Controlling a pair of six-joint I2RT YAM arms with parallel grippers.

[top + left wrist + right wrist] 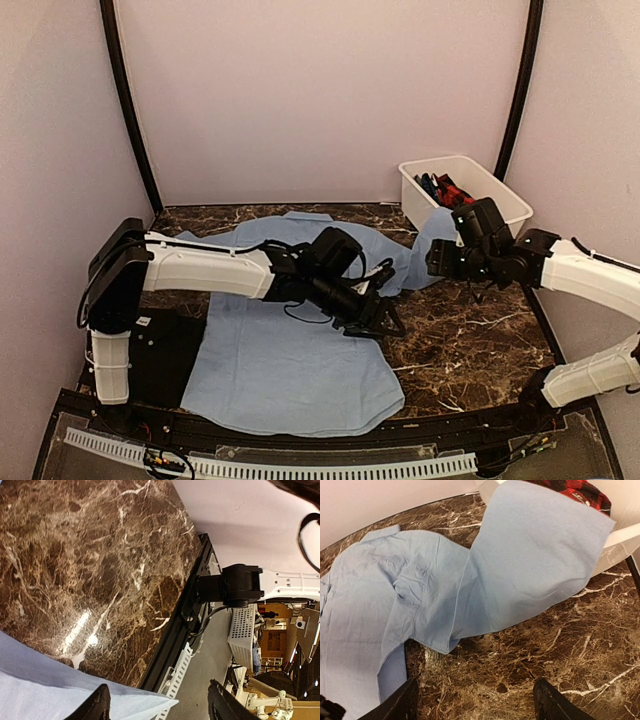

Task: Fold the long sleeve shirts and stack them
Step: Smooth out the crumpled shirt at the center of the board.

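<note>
A light-blue long sleeve shirt [290, 365] lies spread flat on the marble table, collar toward the back. One sleeve [535, 555] runs right and drapes over the rim of a white bin [500, 195]. A red-black checked shirt [577, 490] and a dark one lie inside the bin. My left gripper [385, 322] hovers over the shirt's right edge, open and empty; its fingers [97, 707] frame the shirt's corner [50, 680]. My right gripper [440, 262] is open above bare marble, beside the draped sleeve, with nothing between its fingers [402, 705].
A flat black square mat [165, 350] lies at the near left, partly under the shirt. The white bin's rim [622, 534] stands at the back right corner. The table's front edge [170, 635] has a black rail and a white slotted strip.
</note>
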